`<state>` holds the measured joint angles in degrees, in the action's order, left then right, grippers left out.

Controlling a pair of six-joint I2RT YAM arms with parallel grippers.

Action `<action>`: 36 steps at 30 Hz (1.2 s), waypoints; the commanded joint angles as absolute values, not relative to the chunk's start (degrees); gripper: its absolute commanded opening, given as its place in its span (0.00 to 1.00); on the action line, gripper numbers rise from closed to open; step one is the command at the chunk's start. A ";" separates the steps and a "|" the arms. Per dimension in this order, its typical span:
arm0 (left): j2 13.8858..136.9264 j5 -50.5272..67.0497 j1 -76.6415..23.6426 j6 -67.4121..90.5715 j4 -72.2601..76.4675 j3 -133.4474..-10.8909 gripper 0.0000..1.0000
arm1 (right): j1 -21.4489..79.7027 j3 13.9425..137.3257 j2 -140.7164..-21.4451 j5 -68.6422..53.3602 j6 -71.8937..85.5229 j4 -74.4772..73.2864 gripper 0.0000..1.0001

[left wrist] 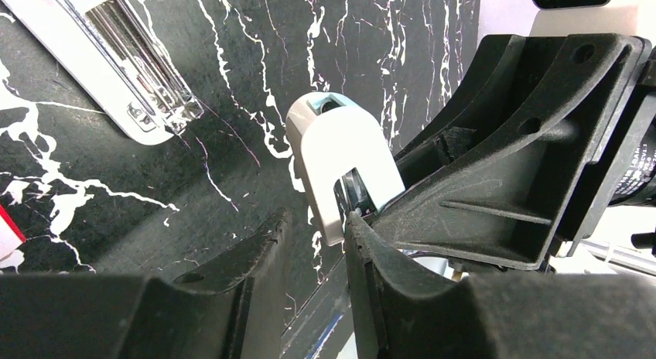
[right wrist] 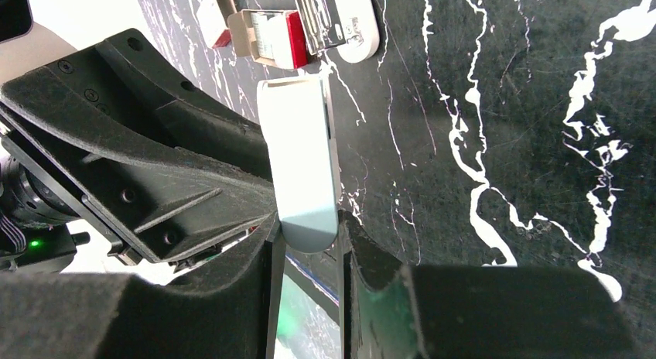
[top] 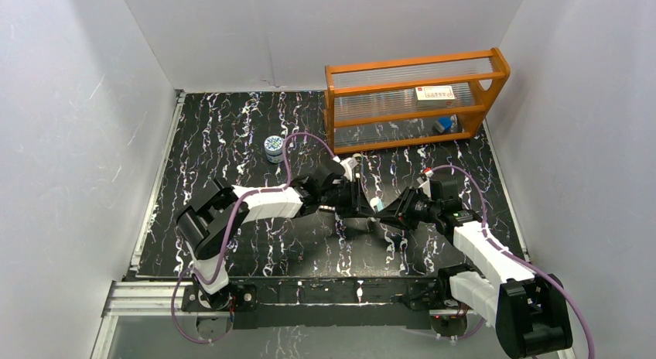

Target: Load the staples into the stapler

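My two grippers meet over the middle of the table. My right gripper (right wrist: 308, 231) (top: 393, 209) is shut on the rounded end of a short light-blue piece (right wrist: 300, 165) (top: 377, 205) and holds it off the table. My left gripper (left wrist: 317, 227) (top: 362, 200) is open; the piece's (left wrist: 329, 154) other end reaches between its fingertips, against the right finger (left wrist: 367, 251). The beige stapler (left wrist: 116, 61), silvery channel showing, lies on the table beyond; its end also shows in the right wrist view (right wrist: 344, 22). Beside it lies the red-and-white box (right wrist: 275, 38). The staples are not visible.
An orange rack (top: 495, 69) with clear ribbed panels stands at the back right, with a small labelled box (top: 435, 93) on its shelf and a blue item (top: 443, 125) below. A small round tin (top: 273, 148) sits at the back centre. White walls close in three sides.
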<state>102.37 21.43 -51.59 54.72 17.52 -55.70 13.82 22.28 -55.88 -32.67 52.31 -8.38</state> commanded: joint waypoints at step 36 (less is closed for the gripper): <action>94.75 27.90 -52.56 29.16 12.84 -51.72 0.00 | 13.62 31.18 -50.63 -18.17 49.73 -16.33 0.27</action>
